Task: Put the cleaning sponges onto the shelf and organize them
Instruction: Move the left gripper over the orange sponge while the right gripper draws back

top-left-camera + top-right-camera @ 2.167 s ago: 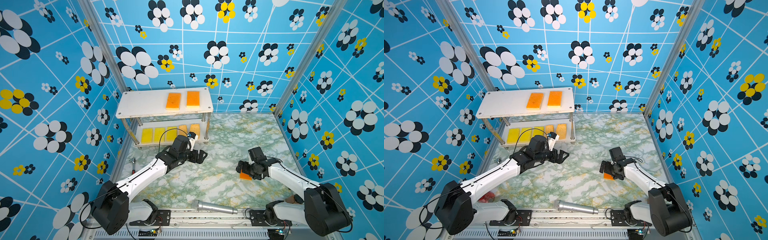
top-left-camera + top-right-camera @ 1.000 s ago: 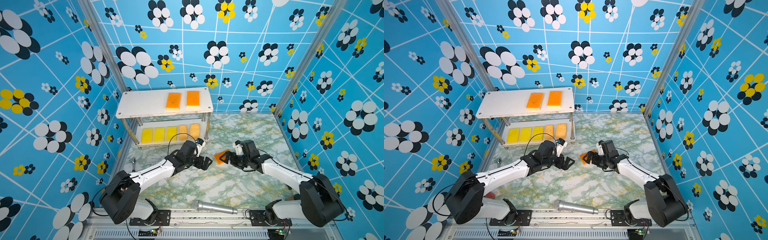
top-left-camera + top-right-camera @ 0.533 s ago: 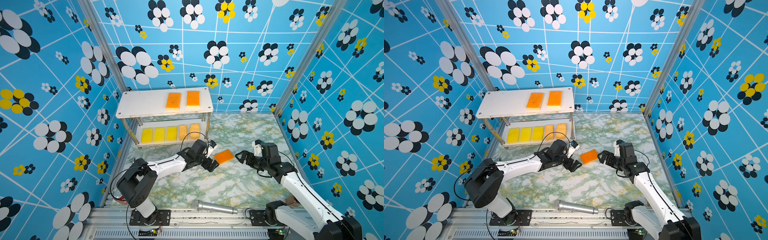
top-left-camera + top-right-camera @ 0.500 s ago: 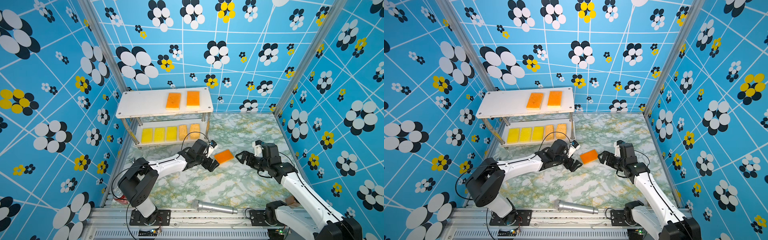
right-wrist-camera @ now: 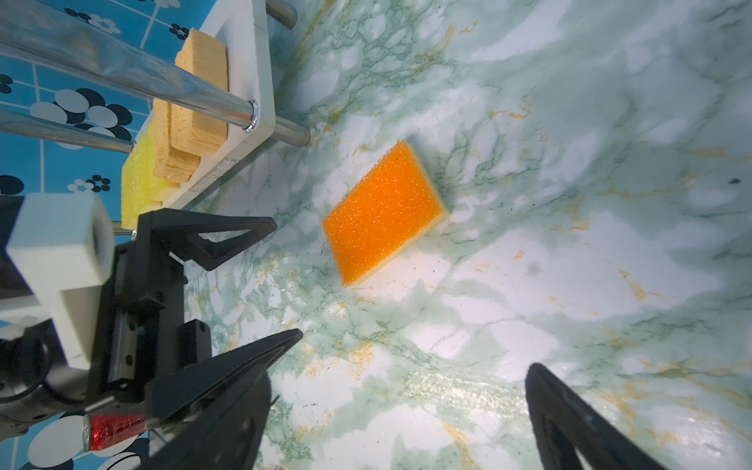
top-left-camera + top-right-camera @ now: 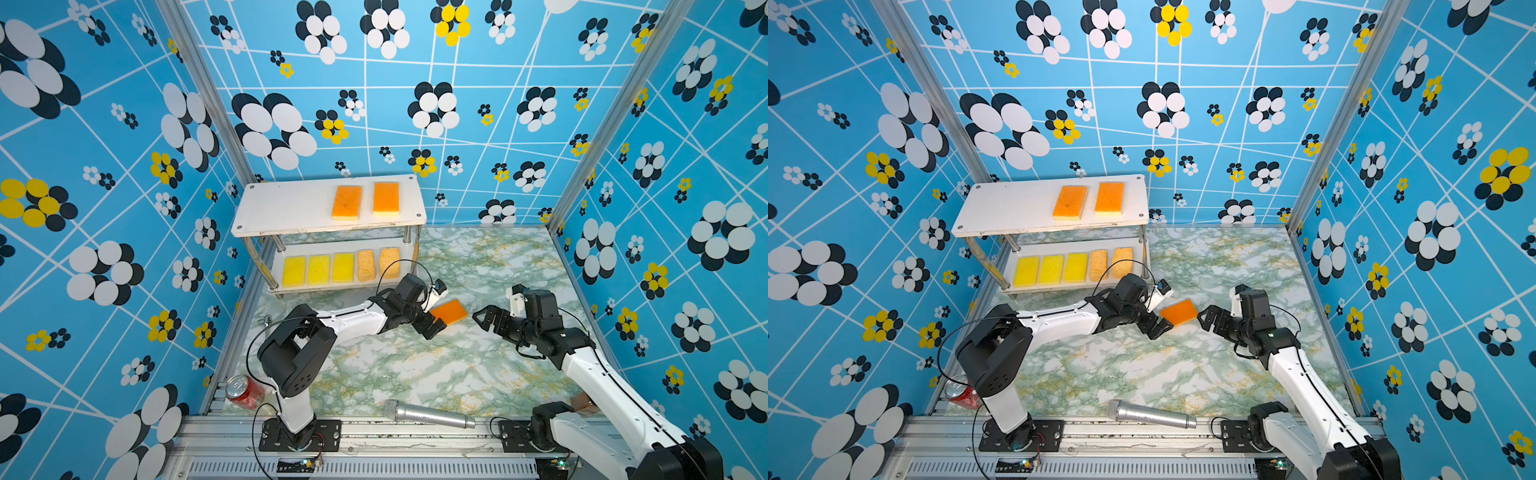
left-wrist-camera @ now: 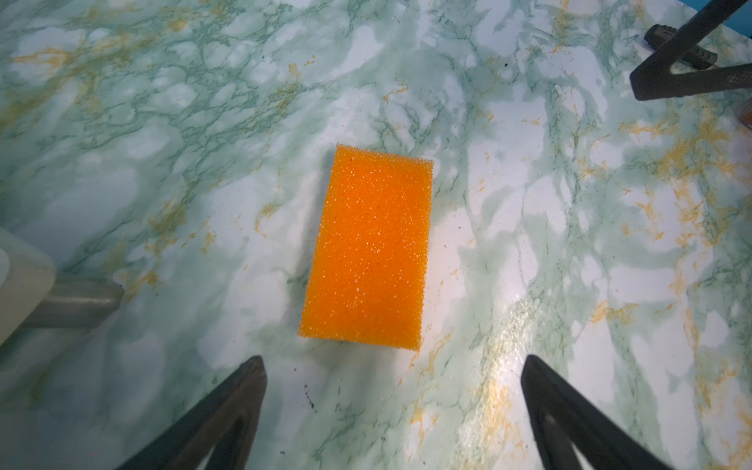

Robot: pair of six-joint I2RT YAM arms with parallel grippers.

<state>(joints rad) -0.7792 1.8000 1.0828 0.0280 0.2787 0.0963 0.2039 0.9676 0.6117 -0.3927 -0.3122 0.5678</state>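
The left fingers (image 7: pixel 228 419) stand wide, the orange sponge (image 7: pixel 368 248) loose on the tabletop (image 7: pixel 569 244) just ahead. The right fingers (image 5: pixel 569 427) gape, empty.

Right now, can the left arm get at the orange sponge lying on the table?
Probably yes: the left pincer stands open just short of the orange sponge, bare table between, nothing blocking.
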